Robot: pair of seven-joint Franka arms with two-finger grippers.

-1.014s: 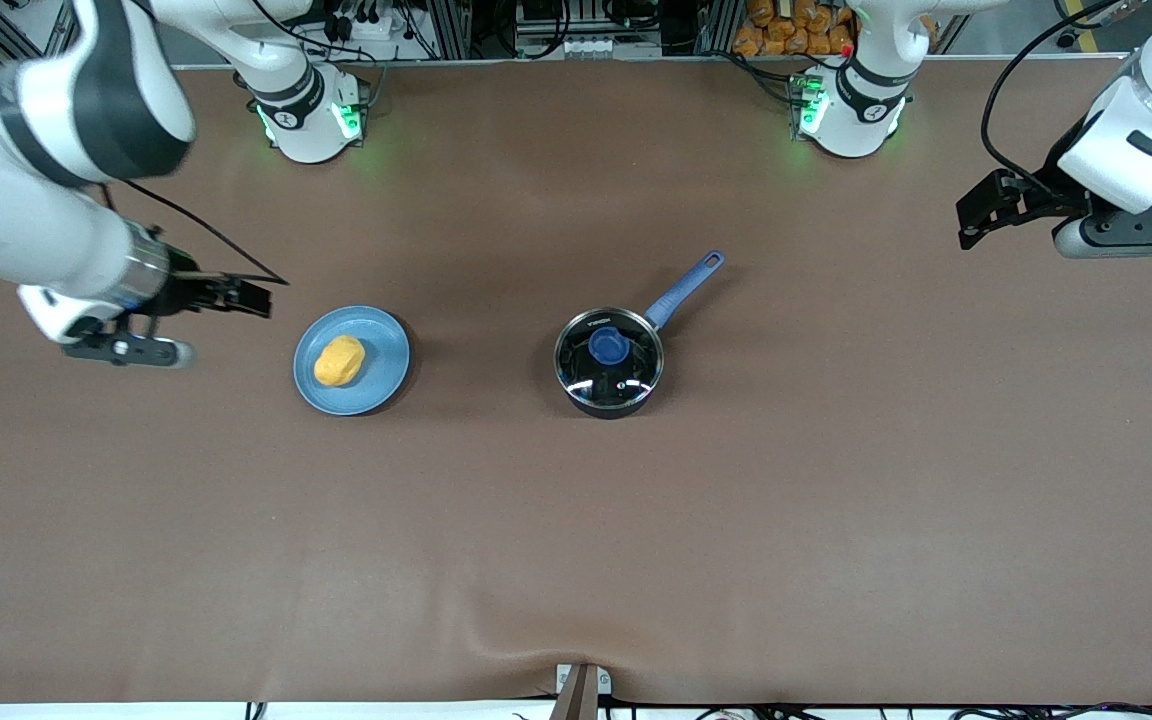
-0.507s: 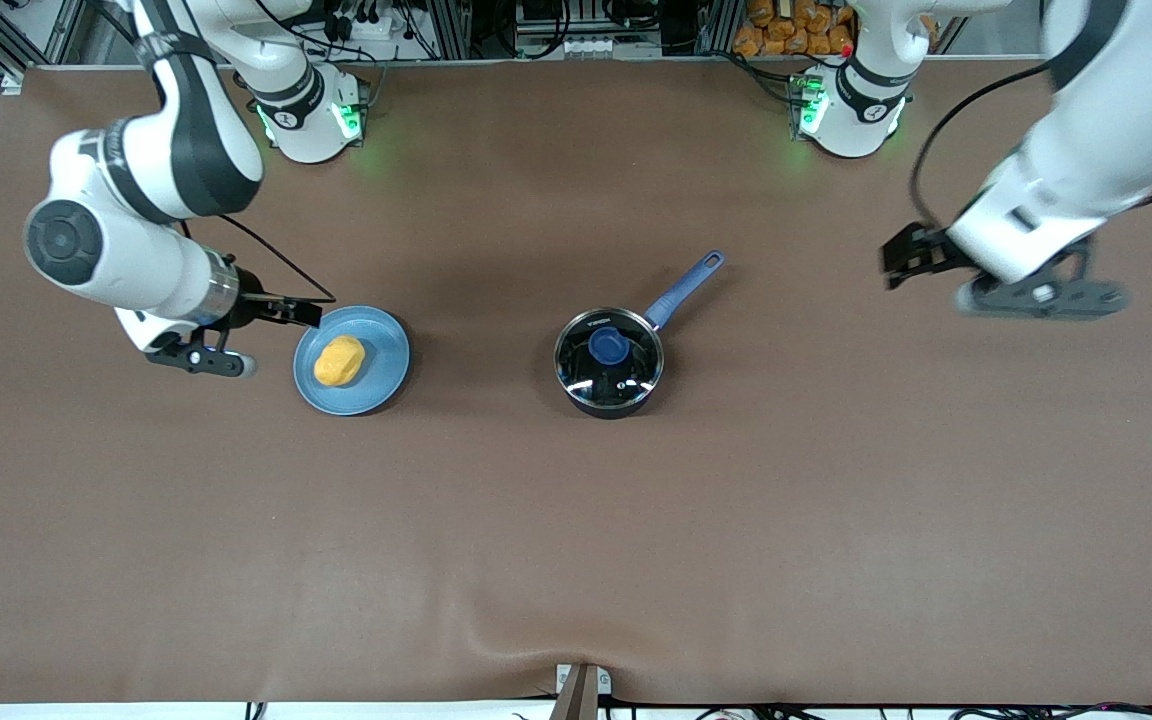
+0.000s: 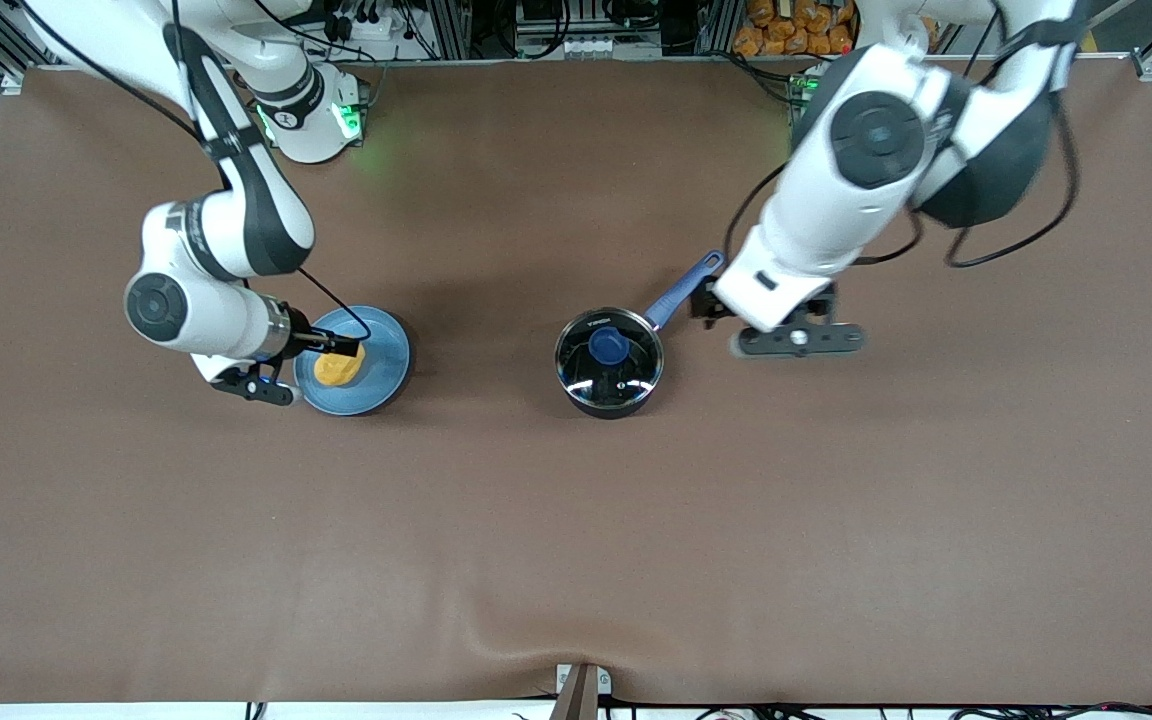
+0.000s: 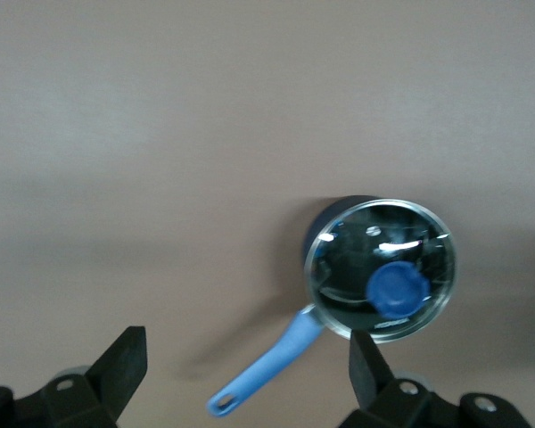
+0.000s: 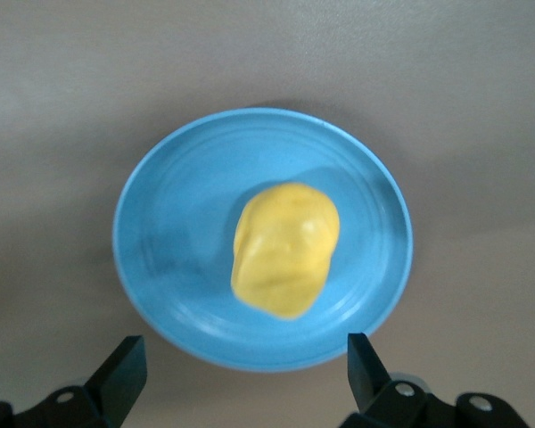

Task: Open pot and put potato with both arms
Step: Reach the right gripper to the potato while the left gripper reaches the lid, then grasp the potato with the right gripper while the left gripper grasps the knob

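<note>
smooth oval potato (image 5: 285,248), round glass-lidded pot (image 3: 608,362)

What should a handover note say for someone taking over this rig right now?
Left pincer: open, empty, over the pot's blue handle.
Right pincer: open, empty, over the potato.
Pot: mid-table, glass lid on, blue knob untouched.
Potato lies on the blue plate, toward the right arm's end of the table.
Done: nothing grasped.
Left: lift the lid, pick up the potato, put it in the pot.
</note>
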